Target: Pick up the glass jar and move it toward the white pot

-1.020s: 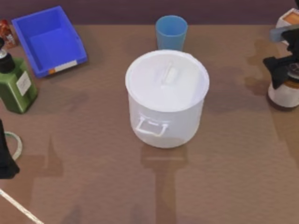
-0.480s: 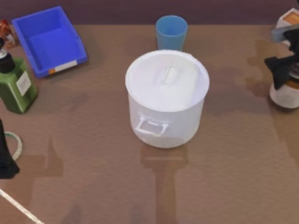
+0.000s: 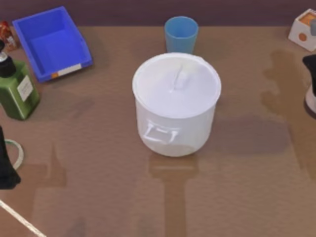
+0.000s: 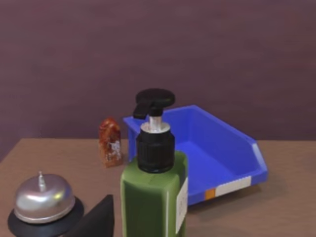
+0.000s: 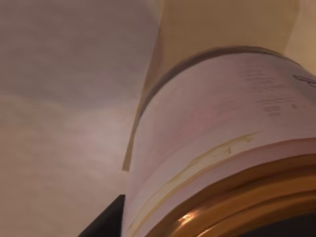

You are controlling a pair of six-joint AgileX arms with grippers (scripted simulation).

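- The large white cylindrical pot (image 3: 176, 106) with a flat lid and a rectangular side handle stands at the middle of the brown table (image 3: 98, 187).
- The small round glass jar (image 3: 311, 98) with a white label and amber bands is far to the pot's right, cut off by the top view's right edge; it fills the right wrist view (image 5: 222, 148) at close range.
- The right gripper (image 3: 310, 66) shows only as a dark sliver above the jar; I cannot tell how its fingers stand.
- The left arm (image 3: 6, 165) is parked far to the pot's left; its fingers cannot be judged.
- A light blue cup (image 3: 181, 33) stands just behind the pot.
- A blue plastic bin (image 3: 52, 42) and a green pump bottle (image 3: 16, 86) with a black cap lie to the pot's left.
- A white-and-orange box (image 3: 303, 29) sits behind the jar.
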